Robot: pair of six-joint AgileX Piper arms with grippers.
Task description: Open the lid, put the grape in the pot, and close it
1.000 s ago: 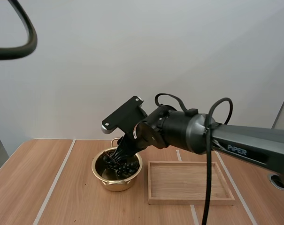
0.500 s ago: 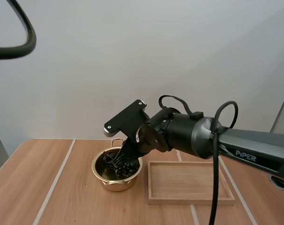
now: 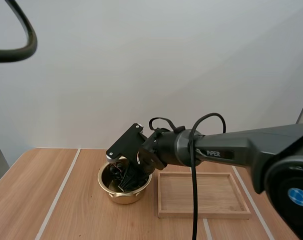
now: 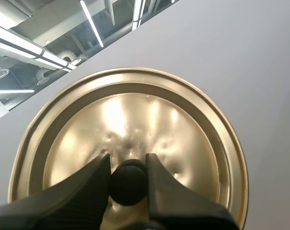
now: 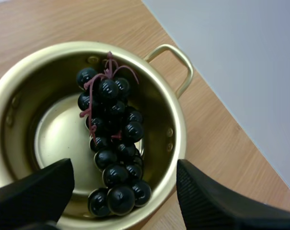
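Beneath the right gripper (image 5: 124,165), which dropped lower over 1 s and now stands released, the grapes (image 5: 111,143) lie in the pot (image 5: 178,139). The left gripper (image 4: 128,167) pinches the lid (image 4: 183,129) by its knob (image 4: 128,184), so only closing remains.

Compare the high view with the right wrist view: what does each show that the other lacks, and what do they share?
High view adds: the wooden tray beside the pot, and the right arm reaching down to it. Right wrist view adds: the right gripper open, its fingers apart over the pot, and the reddish stem on the grapes. Shared: the gold pot, the dark grapes lying inside it, and the wooden table.
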